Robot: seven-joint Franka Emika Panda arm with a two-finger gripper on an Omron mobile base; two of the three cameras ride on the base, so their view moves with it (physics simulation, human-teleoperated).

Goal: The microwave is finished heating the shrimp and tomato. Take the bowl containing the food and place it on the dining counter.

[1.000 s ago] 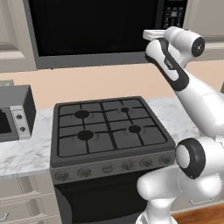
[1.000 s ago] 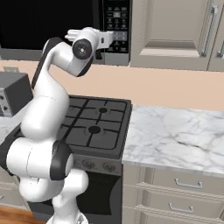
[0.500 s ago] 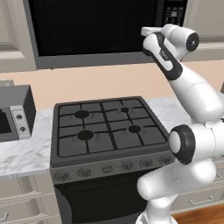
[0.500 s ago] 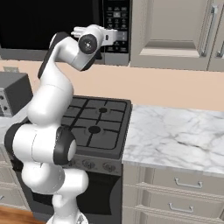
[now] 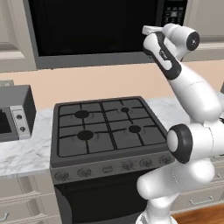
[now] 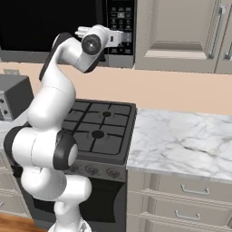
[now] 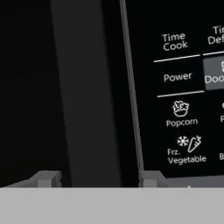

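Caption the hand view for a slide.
Claw straddling the microwave's vertical handle, fingertips either side, button panel alongside.

The microwave [image 5: 94, 33] fills the upper part of the left base view, its black glass door dark and shut, with a button panel [image 5: 174, 13] at its right end. The white arm [image 5: 192, 96] rises from the lower right and bends up so that its hand reaches the microwave's front just left of that panel; the claw itself is hidden behind the wrist. Below, a black gas stove [image 5: 107, 131] with four burners sits between stretches of marble tabletop [image 5: 24, 153]. At the tabletop's left edge stands a grey toaster oven [image 5: 15, 111] against the peach wall. Beige drawers lie under the tabletop.
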